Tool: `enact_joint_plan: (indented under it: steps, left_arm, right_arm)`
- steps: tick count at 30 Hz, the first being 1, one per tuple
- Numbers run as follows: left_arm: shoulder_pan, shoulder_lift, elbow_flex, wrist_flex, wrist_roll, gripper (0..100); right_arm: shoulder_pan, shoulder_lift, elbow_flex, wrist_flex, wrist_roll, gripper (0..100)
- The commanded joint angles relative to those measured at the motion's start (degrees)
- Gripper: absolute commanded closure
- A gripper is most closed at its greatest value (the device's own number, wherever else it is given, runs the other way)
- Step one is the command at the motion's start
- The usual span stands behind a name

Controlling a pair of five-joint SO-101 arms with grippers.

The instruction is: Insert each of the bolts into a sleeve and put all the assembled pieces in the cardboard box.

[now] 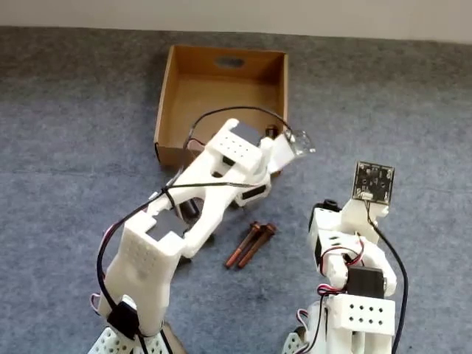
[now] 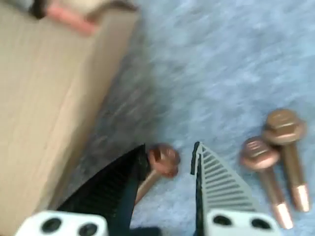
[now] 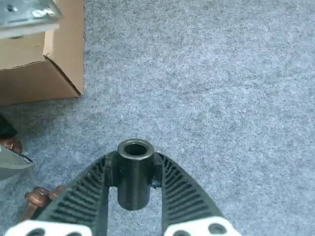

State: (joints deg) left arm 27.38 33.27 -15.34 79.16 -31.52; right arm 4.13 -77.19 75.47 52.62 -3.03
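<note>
**Item 1, bolt** (image 2: pixel 164 160). Copper-coloured with a flanged head, at the lower centre of the left wrist view, between the jaws of my left gripper (image 2: pixel 170 147). The jaws stand wider than the head and the bolt lies against the dark one, so I read this pincer as open with nothing clamped. I judge the bolt to be solid metal: stiff, dense for its size, and smooth enough to roll or pivot. I would take it across the shank just under the head, leaving the tip free.

**Item 2, sleeve** (image 3: pixel 134 182). A short dark tube at the lower centre of the right wrist view, bore open toward the camera. My right gripper (image 3: pixel 134 162) pinches it by its sides. It looks rigid and probably light, and its round wall may twist under a side load.

**Item 3, 2 spare bolts** (image 1: pixel 251 243). They lie side by side on the grey carpet (image 1: pixel 383 96), at the centre of the high view and near the left gripper.

**Item 4, cardboard box** (image 1: pixel 221 103). It sits open-topped at the upper centre. Its wall stands close beside the left gripper, and my left arm (image 1: pixel 192 214) overlaps its lower right corner.
</note>
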Motion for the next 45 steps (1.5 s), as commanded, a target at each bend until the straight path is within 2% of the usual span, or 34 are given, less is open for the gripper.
enact_joint_plan:
  steps: [1,8,19,27,32,37,45]
  left_arm:
    - [-0.40,-4.88,-0.92,0.53,-1.41,83]
    - [-5.41,-5.05,-1.01,4.57,-9.14,84]
    - [-5.67,-4.53,-0.84,4.13,-12.04,86]
    - [-3.82,-4.88,6.81,-2.02,-10.37,87]
    - [-1.27,-5.32,11.21,-6.42,-5.63,99]
    - [1.45,-10.95,14.11,-7.82,-5.10,99]
    - [1.36,-15.96,26.24,-18.02,-4.22,98]
  right_arm:
    - [0.48,-0.84,-0.40,0.22,-0.18,99.3]
    - [0.48,-0.84,-0.40,0.22,-0.18,99.3]
    - [0.40,-0.84,-0.40,0.22,-0.18,99.3]
    - [0.40,-0.84,-0.40,0.22,-0.18,99.3]
    - [0.40,-0.84,-0.40,0.22,-0.18,99.3]
    - [0.48,-0.84,-0.40,0.22,-0.18,99.3]
    - [0.48,-0.84,-0.40,0.22,-0.18,99.3]
